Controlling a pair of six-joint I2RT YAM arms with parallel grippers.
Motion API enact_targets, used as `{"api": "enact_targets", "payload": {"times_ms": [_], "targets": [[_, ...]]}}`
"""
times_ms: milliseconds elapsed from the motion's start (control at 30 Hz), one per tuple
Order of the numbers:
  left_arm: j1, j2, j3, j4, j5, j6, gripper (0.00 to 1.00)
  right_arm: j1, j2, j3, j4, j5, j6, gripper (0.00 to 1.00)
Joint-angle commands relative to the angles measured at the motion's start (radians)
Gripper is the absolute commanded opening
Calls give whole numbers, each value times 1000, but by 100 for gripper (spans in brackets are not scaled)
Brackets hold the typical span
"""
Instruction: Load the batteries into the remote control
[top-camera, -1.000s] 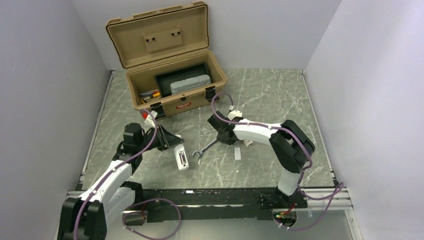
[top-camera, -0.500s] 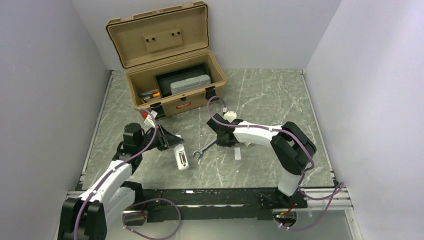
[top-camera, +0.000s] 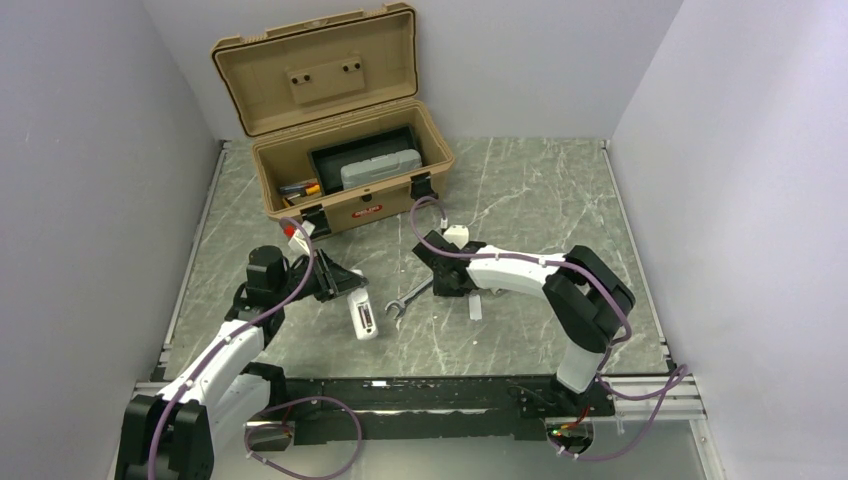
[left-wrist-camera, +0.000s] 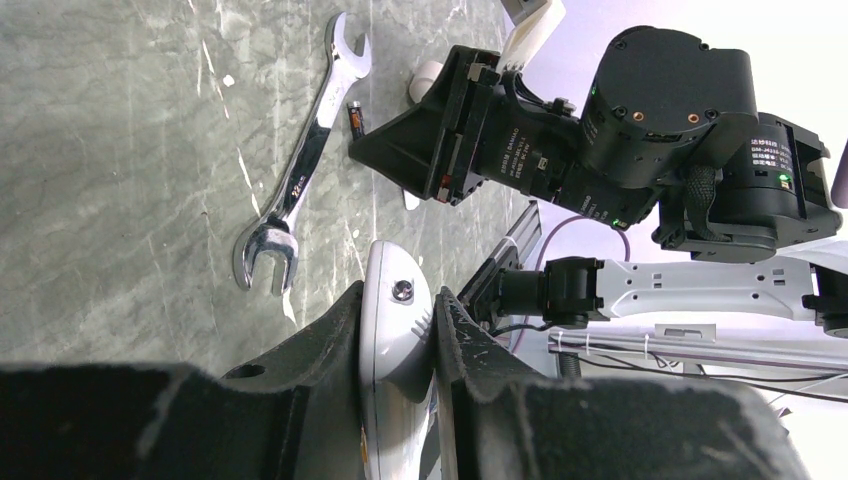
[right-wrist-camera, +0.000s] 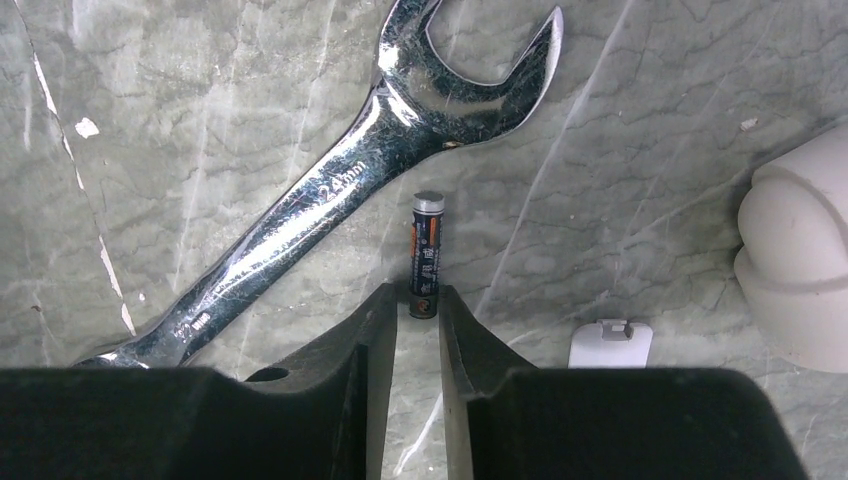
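Note:
The remote control (left-wrist-camera: 395, 330) is a slim white bar, and my left gripper (left-wrist-camera: 398, 300) is shut on it, holding it edge-on. From above, the remote control (top-camera: 363, 320) sticks out of the left gripper (top-camera: 350, 290) well above the table. A small black battery (right-wrist-camera: 425, 250) lies beside the silver wrench (right-wrist-camera: 330, 190). My right gripper (right-wrist-camera: 417, 298) is low over the table with its fingertips part open at the battery's near end. In the left wrist view the battery (left-wrist-camera: 353, 121) shows at that gripper's tip.
The wrench (top-camera: 410, 297) lies between the two grippers. A small white cover piece (right-wrist-camera: 610, 344) lies right of the right fingers and a rounded white plastic part (right-wrist-camera: 800, 260) sits further right. An open tan toolbox (top-camera: 360, 212) with a tray and tools stands behind.
The right arm has shifted slightly to the front of the table, toward the wrench's end. The left arm and the remote control have not moved.

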Motion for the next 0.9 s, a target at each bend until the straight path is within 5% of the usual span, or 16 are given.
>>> {"api": "enact_targets", "payload": {"times_ms": [0,600,867], "targets": [[4,-5,14,37,26,2,0,5,45,-3,-47,13,11,25],[4,0,21,30,24,9,0,2,124,40,-81,74,31,25],[5,-9,13,30,23,5,0,3,69,5,-75,65,27,0]]}}
